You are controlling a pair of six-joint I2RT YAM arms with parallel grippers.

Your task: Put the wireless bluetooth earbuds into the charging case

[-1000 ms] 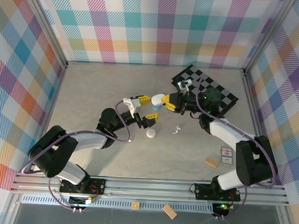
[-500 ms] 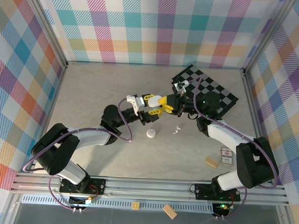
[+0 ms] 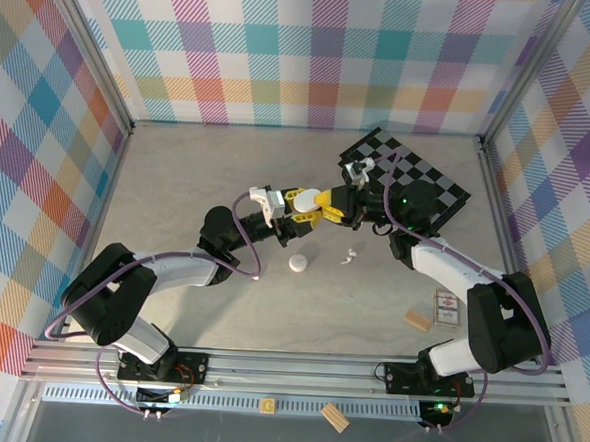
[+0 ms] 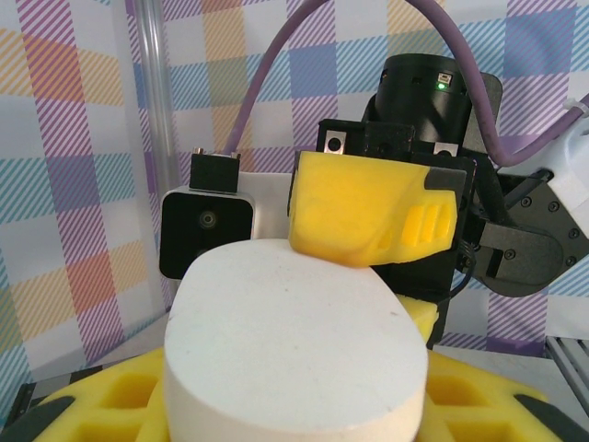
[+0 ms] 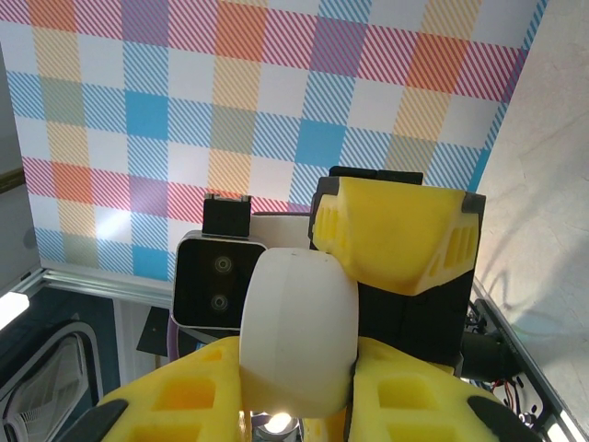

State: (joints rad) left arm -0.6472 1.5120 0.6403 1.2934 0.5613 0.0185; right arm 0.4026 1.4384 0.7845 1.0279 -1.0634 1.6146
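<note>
Grey speckled table, black checkered mat at the far right.

Both arms reach to mid-table and meet there. The left gripper and right gripper sit nose to nose, raised off the surface.

Smooth white oval charging case: in the left wrist view it sits between the left gripper's yellow fingers, broad face toward the camera, so I read the left jaws as pinching it across its width. In the same view, yellow right fingers sit on the case's far rim. In the right wrist view the case shows edge-on between the right gripper's own fingers, so I take the right jaws to be closed on it across its thickness. I cannot tell whether the lid is open.

White round piece on the table, near of the joined grippers. I cannot tell whether it is a lid or a second case.

Small white pebble-like earbuds: loose on the table, to the right of the round piece.

Key relation: the earbuds lie near and right of the held case, down on the table. My judgement is that the right arm is nearer and would fetch them while the left gripper holds the case.
</note>
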